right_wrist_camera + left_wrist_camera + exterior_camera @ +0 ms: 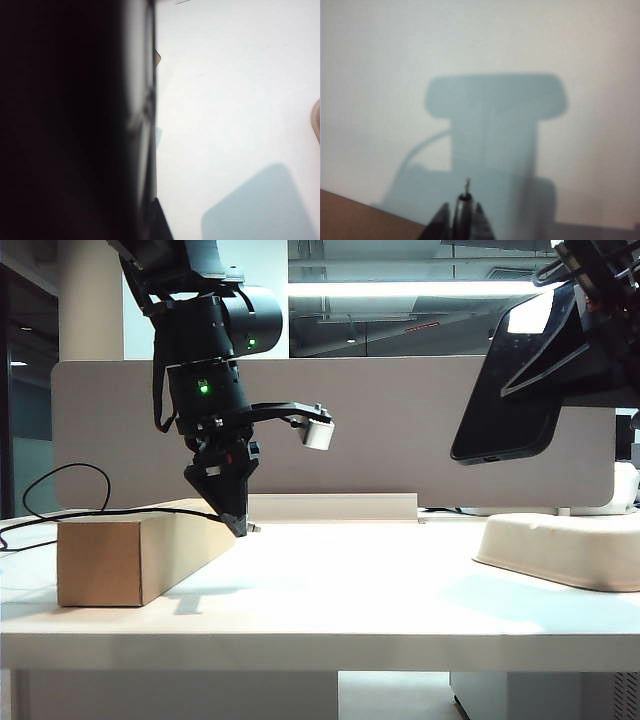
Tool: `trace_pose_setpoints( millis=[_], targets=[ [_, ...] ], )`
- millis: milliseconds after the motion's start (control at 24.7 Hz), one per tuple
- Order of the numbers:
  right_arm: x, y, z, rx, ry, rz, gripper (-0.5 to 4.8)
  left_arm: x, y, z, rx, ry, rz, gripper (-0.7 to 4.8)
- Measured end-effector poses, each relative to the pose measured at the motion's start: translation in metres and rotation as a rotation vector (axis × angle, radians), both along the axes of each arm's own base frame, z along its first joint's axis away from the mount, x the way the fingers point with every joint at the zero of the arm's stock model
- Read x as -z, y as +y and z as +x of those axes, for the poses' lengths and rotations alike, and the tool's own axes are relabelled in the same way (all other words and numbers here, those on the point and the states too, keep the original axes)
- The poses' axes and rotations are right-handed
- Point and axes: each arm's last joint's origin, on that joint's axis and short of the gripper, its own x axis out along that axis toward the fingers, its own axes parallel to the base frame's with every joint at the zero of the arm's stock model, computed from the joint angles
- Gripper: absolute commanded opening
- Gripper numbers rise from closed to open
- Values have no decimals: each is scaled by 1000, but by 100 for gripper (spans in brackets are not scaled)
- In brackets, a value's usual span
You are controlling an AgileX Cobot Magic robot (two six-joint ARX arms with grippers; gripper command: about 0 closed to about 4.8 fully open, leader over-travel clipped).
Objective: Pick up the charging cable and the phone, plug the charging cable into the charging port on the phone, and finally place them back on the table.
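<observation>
Left gripper [236,523]: clamped on the plug end of the charging cable [465,200], low over the table [330,580], just beside the cardboard box [120,555].
Cable: cord trails back over the box and off the table's left side; silvery tip juts past the fingertips [441,222].
Right gripper [590,325]: closed around the phone [510,390], held high and tilted, well right of the box, above a pale tray [565,550].
Charging port [490,458]: on the phone's lower edge.
Step in hand: both items grasped; plugging not yet done.
Next move, as judged: lift the plug toward the phone and line the tip up squarely with the port.
</observation>
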Motion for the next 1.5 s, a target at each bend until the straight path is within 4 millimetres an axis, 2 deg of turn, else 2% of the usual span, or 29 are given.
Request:
trace_pose_setpoints(
  millis=[485, 687, 768, 970, 1172, 1496],
  targets=[
    [0, 0, 0, 0, 0, 0, -9, -1, -1, 0, -41, 15, -43, -6],
    [-5, 0, 2, -1, -59, 11, -9, -26, -2, -11, -72, 123, -299, -6],
    [-12, 1, 3, -26, -121, 46, -9, -43, -5, -21, -47, 231, -480, -6],
    [-27, 3, 4, -66, -185, 179, -9, -71, -3, -36, 22, 346, -685, -6],
    [-44, 4, 3, -106, -285, 297, -9, -94, 1, -47, 114, 377, -813, -6],
    [-68, 3, -4, -161, -390, 485, -9, -107, -2, -50, 251, 544, -1017, -6]
  ],
)
